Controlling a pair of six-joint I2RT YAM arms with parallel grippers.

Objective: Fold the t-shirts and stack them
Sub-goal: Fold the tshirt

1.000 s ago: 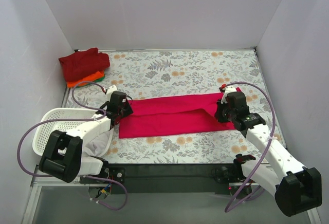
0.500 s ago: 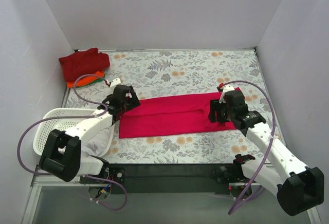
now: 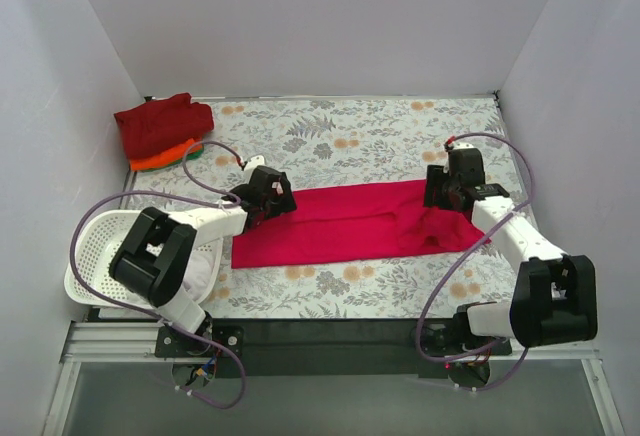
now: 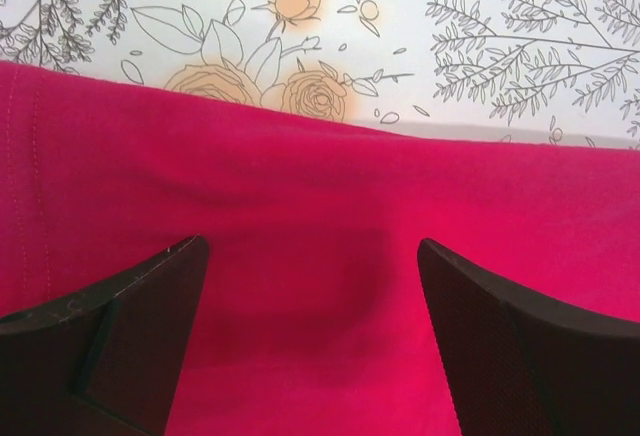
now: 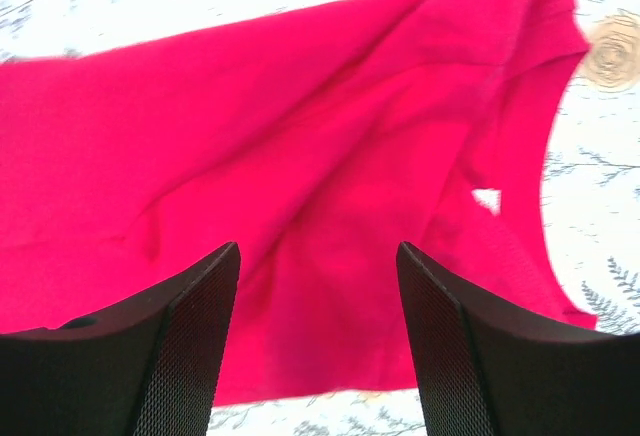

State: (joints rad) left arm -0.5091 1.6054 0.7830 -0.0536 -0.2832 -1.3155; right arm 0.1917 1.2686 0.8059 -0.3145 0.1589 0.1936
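Black metal runs along the near edge of the table [image 3: 350,136], and 2 white arms are bolted to it. 1 white basket [image 3: 88,256] with holes in its sides sits at the near left. The left arm reaches across above it and hides part of its rim. 2 purple cables loop up, 1 from each arm.

Next comes 1 bright pink-red shirt [image 3: 340,224], lying in the middle of the flowery table cover as a long band from left to right. Its left end is flat and its right end is bumpy.

The left gripper [image 3: 272,196] is at the far left corner of that shirt. In its own camera its 2 black fingers [image 4: 130,326] stand wide apart over the pink cloth [image 4: 330,216], with nothing between them. I cannot tell if they touch it.

The right gripper [image 3: 448,194] is over the shirt's far right end and covers a bit of it. Its fingers [image 5: 190,326] are spread too and hold nothing. Under them the cloth [image 5: 250,156] is creased.

Past the shirt, the table cover lies bare.

In the far left corner is 1 pile of 3 shirts: dark red [image 3: 162,123] on top, orange [image 3: 165,156] under it and a bit of green [image 3: 195,153] peeking out.

3 plain pale walls [image 3: 300,26] stand around the table.
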